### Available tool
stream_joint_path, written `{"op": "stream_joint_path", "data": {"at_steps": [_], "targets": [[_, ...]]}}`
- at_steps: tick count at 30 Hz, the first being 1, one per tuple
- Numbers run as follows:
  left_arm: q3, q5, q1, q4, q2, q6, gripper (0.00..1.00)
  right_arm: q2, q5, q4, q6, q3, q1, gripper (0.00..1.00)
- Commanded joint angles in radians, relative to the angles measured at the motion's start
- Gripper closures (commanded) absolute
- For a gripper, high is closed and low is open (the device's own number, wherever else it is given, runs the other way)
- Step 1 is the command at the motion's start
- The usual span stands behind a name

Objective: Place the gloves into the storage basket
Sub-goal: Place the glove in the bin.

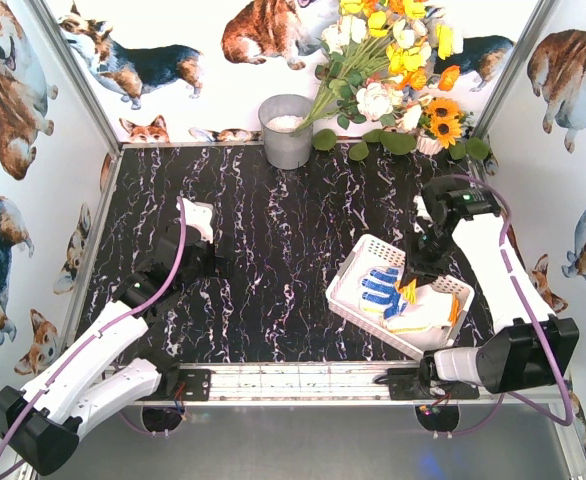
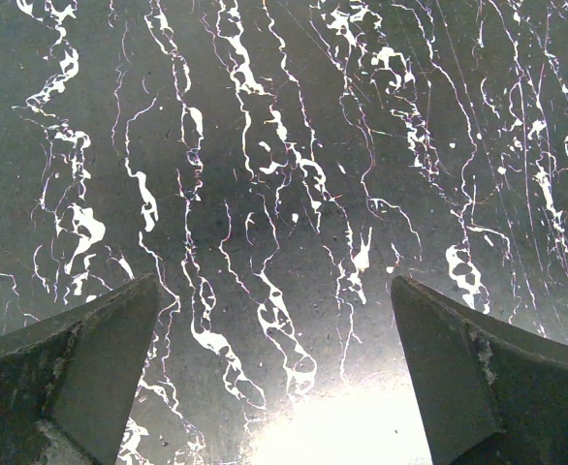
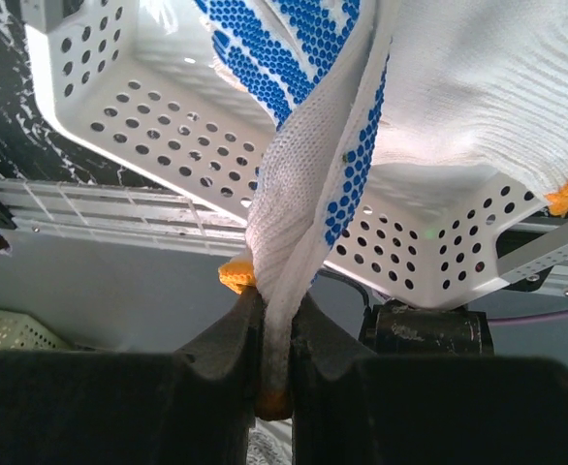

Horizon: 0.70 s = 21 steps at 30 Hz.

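Right claw pinches a blue-dotted knit glove over the perforated plastic basket.

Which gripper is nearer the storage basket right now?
Right. The right gripper is over the storage basket, pinching a blue-dotted glove; the left gripper sits open far to its left.

In the right wrist view we could not follow the blue-dotted glove where its fabric ran down between the pinched fingers of the right claw, and the storage basket ran off the top edge. From above, the gloves overlapped, so we could not count them. Of the left claw, both fingers were cut by the bottom edge.
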Motion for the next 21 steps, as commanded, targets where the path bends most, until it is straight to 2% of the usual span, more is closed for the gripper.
{"op": "stream_joint_path", "data": {"at_steps": [1, 5, 16, 21], "targets": [[-0.003, 0.012, 0.011, 0.021, -0.003, -0.003, 0.0, 0.001, 0.036, 0.052, -0.01, -0.011, -0.016, 1.0], [-0.003, 0.011, 0.011, 0.021, -0.002, -0.001, 0.0, 0.01, 0.045, 0.068, -0.012, -0.027, -0.027, 1.0], [-0.004, 0.013, 0.011, 0.021, 0.001, -0.001, 0.0, 0.02, -0.148, 0.104, -0.001, -0.073, -0.052, 1.0], [-0.003, 0.015, 0.011, 0.023, 0.001, -0.002, 0.0, 0.025, -0.122, 0.093, -0.015, -0.065, -0.072, 1.0]]}}
